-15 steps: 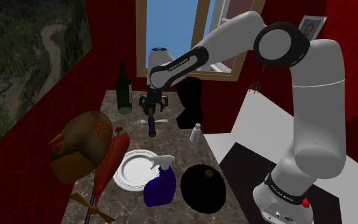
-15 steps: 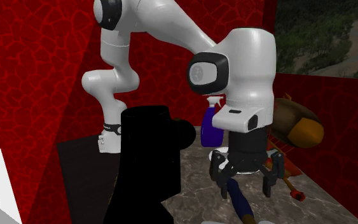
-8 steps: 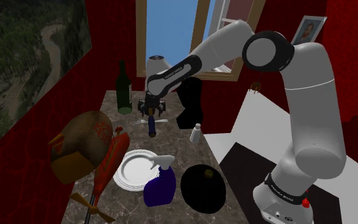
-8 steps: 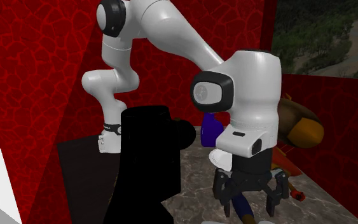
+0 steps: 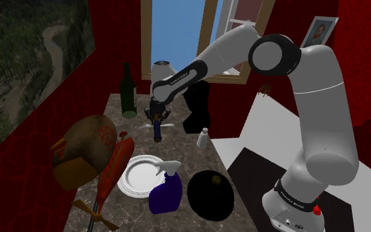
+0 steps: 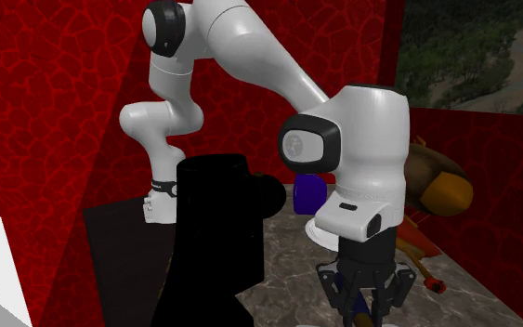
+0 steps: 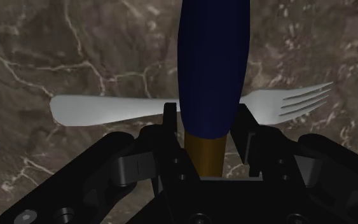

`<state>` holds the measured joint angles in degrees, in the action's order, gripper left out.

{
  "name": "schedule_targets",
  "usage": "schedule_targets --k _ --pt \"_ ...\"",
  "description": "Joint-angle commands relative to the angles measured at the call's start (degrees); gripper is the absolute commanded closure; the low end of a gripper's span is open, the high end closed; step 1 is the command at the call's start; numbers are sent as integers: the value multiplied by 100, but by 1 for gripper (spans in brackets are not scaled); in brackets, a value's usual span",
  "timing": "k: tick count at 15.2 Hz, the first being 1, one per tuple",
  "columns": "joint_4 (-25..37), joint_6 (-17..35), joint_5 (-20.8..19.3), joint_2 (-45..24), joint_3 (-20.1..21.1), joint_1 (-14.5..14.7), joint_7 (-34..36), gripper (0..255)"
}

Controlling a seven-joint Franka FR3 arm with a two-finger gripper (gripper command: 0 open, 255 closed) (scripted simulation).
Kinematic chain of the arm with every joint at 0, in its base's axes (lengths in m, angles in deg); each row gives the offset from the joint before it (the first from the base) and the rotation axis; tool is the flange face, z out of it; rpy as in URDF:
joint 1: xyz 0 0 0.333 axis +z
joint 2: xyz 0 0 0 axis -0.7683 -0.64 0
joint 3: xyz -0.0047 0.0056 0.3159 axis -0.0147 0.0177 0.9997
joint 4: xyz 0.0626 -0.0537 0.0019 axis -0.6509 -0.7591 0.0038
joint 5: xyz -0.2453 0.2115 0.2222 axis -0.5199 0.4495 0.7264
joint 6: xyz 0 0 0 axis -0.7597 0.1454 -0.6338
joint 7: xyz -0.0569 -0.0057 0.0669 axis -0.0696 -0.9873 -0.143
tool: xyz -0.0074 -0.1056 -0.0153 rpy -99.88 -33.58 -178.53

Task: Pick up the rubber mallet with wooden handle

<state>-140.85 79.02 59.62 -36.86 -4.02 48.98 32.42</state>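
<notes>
Mallet [image 7: 214, 63], dark blue grip and brown wooden shaft, lies crosswise over fork [image 7: 101, 109] on marble counter [image 7: 56, 51]. Gripper [image 7: 208, 121] low over fork, fingers clamped on mallet handle from both sides.

Fork [image 7: 107, 109] crosses under mallet [image 7: 212, 63]; bottle [image 5: 129, 92] and black appliance [image 5: 196, 105] flank it — marble [image 5: 177, 144] between.

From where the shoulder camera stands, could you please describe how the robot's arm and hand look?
The arm is glossy white, built of rounded tubular links with dark round joint caps and small dark lettering on the forearm. Its hand is all black and two-fingered.
</notes>
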Motion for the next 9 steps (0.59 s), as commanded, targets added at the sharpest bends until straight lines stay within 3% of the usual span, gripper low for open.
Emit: schedule_targets --k 1,9 --pt "2 3 -1 -1 -1 0 0 255" --pt "-1 -212 35 218 25 -21 -32 255"
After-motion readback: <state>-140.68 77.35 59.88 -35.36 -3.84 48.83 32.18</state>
